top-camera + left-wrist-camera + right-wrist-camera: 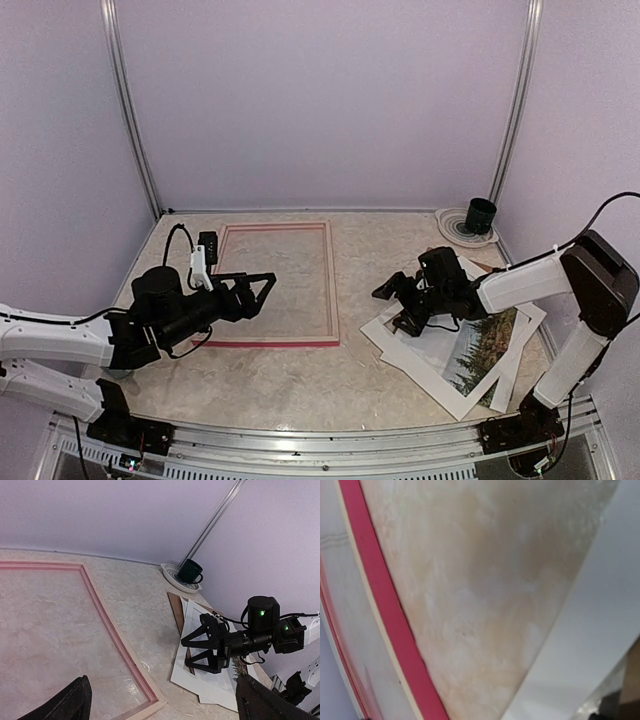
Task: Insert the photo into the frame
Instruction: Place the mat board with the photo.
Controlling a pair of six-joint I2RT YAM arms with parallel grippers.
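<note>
The pink-red frame (277, 341) lies flat on the table, left of centre, and shows in the left wrist view as the frame (107, 625) and in the right wrist view as the frame (377, 600). The photo (482, 350), with dark trees, lies at the right inside a skewed pile of white sheets. My left gripper (268, 292) hovers open over the frame's near left part, its fingertips (75, 700) at that view's bottom corners. My right gripper (388, 310) stands open over the pile's left corner; as the right gripper (196, 652) its jaws are spread with nothing held.
A white mat (410, 352) and a brown backing board (175, 611) lie in the pile with the photo. A dark mug (481, 215) stands on a small plate (455, 230) at the back right corner. Pale walls enclose the table on three sides.
</note>
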